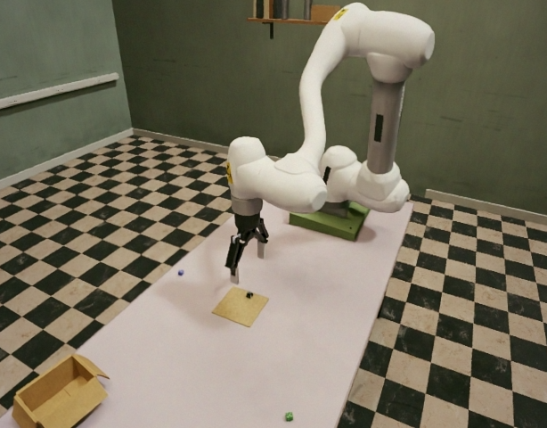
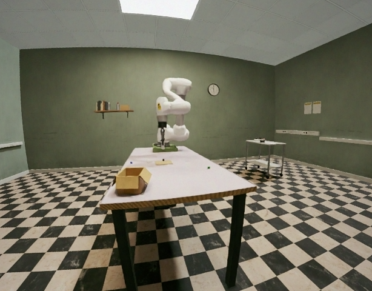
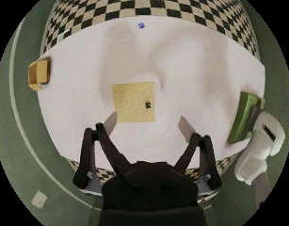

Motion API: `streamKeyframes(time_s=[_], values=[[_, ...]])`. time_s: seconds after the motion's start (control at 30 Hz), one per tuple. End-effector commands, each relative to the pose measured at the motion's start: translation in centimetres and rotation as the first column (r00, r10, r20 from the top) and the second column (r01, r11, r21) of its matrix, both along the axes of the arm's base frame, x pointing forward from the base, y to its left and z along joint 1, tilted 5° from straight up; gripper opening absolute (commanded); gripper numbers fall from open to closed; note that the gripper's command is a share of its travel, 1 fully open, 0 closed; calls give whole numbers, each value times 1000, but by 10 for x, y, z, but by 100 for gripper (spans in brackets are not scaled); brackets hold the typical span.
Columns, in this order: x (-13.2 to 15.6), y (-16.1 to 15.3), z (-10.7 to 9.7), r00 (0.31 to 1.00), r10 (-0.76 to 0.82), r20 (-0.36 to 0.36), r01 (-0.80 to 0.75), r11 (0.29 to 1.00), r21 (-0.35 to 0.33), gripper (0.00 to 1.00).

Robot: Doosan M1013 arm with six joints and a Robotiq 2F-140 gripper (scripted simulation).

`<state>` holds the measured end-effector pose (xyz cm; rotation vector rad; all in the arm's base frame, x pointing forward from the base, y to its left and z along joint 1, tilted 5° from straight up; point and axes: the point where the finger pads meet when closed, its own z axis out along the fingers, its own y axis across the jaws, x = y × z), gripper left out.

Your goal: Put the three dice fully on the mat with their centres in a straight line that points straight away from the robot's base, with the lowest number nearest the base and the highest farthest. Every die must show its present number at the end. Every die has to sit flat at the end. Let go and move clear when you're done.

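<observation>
The claw [image 1: 248, 268] [image 2: 162, 147] [image 3: 149, 120] was spread wide, with the black die [image 1: 249, 294] [image 2: 163, 160] [image 3: 148, 105] left on the mat [image 1: 237, 310] [image 2: 163, 162] [image 3: 130, 101] near its base-side edge. A straight lift away, untouched by either finger, was needed.

Dice numbers [image 1: 249, 294] too smallBlack die [image 1: 249, 294] [image 2: 163, 160] [image 3: 148, 104]: number too small

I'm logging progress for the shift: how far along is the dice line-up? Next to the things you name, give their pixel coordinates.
Done: the black die [image 1: 249, 294] [image 2: 163, 160] [image 3: 148, 104] is on the mat [image 1: 234, 310] [image 2: 167, 162] [image 3: 130, 105]. In hand: nothing; the jaws stand open above. Left: blue [image 1: 181, 272] [image 2: 131, 162] [image 3: 141, 25] and green [image 1: 289, 416] [image 2: 208, 167] dice, both off the mat.
</observation>
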<state>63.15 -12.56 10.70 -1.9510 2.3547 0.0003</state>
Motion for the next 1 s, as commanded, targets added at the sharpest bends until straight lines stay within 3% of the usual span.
streamKeyframes(time_s=[0.0,0.4,0.7,0.8,0.87,0.97], values=[[0,0,1,1000,0,1,0,1000,0,100],[10,3,2,999,-54,-2,54,999,4,100],[70,24,11,928,-371,-24,372,928,21,100],[73,25,11,922,-387,-25,388,921,22,100],[97,36,14,860,-509,-36,510,860,27,100],[110,42,15,819,-573,-42,574,818,28,100]])
